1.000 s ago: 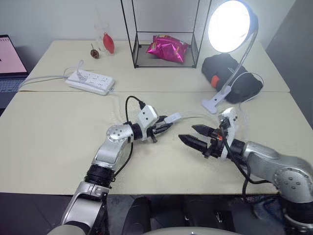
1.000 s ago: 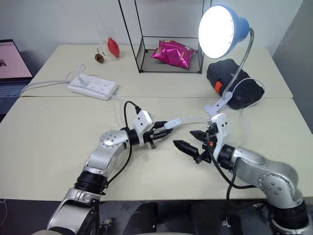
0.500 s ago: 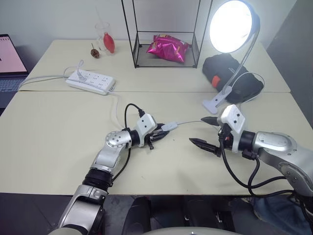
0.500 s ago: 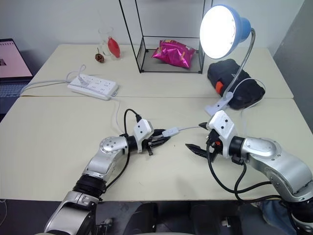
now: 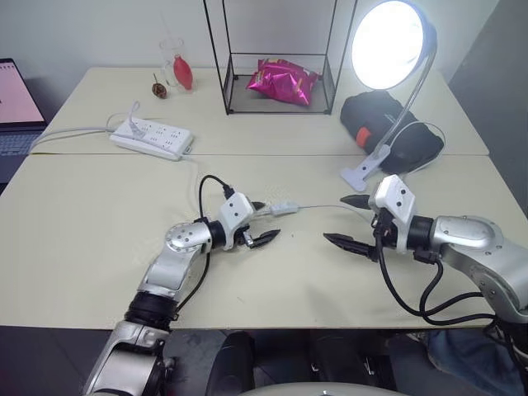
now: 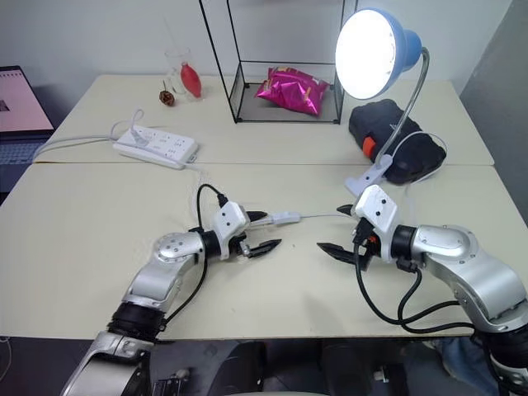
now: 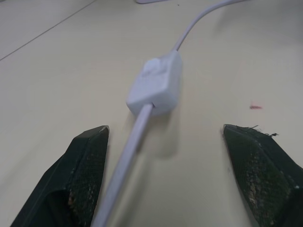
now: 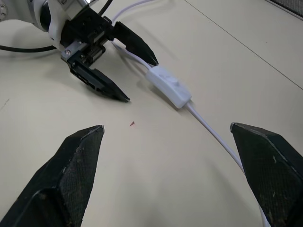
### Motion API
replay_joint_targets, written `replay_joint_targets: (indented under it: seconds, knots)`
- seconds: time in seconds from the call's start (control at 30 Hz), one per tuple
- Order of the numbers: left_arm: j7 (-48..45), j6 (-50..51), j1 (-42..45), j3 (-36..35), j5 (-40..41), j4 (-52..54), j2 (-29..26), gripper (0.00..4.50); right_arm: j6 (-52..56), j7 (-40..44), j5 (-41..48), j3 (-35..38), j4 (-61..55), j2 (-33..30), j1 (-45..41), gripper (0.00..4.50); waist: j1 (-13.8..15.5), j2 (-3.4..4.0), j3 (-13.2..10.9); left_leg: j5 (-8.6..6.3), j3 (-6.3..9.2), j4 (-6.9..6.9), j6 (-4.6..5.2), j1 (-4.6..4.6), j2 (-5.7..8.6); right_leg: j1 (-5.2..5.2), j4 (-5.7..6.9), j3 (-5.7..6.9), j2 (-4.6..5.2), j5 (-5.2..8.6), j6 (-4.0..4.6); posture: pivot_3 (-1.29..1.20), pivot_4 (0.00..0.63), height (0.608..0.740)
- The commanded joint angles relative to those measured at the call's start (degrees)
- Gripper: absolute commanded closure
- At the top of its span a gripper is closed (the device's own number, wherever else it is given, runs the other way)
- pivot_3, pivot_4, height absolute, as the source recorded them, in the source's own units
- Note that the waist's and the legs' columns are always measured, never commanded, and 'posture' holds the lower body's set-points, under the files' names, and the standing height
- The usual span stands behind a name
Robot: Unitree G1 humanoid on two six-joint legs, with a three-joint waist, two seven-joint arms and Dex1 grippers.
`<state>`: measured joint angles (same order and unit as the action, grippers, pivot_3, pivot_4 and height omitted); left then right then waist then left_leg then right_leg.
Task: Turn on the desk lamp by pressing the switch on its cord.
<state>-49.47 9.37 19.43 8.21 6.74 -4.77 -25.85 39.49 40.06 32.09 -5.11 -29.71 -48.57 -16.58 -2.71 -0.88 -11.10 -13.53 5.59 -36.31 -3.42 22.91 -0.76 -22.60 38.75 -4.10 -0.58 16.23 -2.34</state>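
The blue desk lamp (image 5: 388, 43) stands at the back right on its white clip base (image 5: 360, 175), and its bulb is lit. Its thin white cord (image 5: 322, 205) runs across the table to the small white switch (image 5: 285, 207), which lies flat. My left gripper (image 5: 271, 221) is open just left of the switch, one finger on each side of the cord (image 7: 128, 156), touching nothing. The switch (image 7: 156, 85) lies just beyond its fingertips. My right gripper (image 5: 333, 218) is open to the right of the switch (image 8: 169, 87), facing the left gripper (image 8: 139, 80), and holds nothing.
A white power strip (image 5: 153, 137) lies at the back left. A black wire frame (image 5: 227, 74) holds a pink bag (image 5: 283, 80). A black pouch (image 5: 388, 124) sits behind the lamp's base, a laptop (image 5: 16, 107) is at the far left, and a glass (image 5: 173, 58) stands at the back.
My left gripper has opened from shut and drawn back to the left, away from the switch. My right gripper has rolled and shifted slightly right. The lamp stays lit.
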Motion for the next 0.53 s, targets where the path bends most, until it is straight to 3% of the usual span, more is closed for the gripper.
replay_joint_targets:
  seconds: [0.03,0.3,0.53]
  knots:
    - [1.63,6.89,-2.39,-6.12,3.00,13.25,-4.63,0.58,-4.37,4.29,-1.91,3.27,2.29,-1.81,-1.04,0.00,0.15,-0.02,-0.01,0.00,0.00,0.00,0.00,0.00,0.00,0.00,0.01,0.01,0.00,0.00,0.00,0.00,0.150,0.740]
    - [1.58,13.05,-14.08,-21.42,5.82,24.60,-17.26,0.58,-16.90,12.58,-5.72,8.39,12.03,-3.31,0.72,0.00,-0.02,-0.03,-0.03,0.00,-0.08,0.00,0.00,-0.04,-0.01,0.00,-0.01,-0.02,0.05,0.01,0.01,0.00,0.150,0.740]
    - [1.46,15.50,-20.18,-26.77,10.75,27.38,-18.32,0.58,-20.75,16.35,-7.03,7.37,16.81,-1.57,-0.82,0.00,0.25,-0.04,-0.04,0.00,-0.10,-0.01,0.00,-0.04,0.03,0.03,-0.01,-0.01,0.15,0.02,0.04,0.00,0.150,0.740]
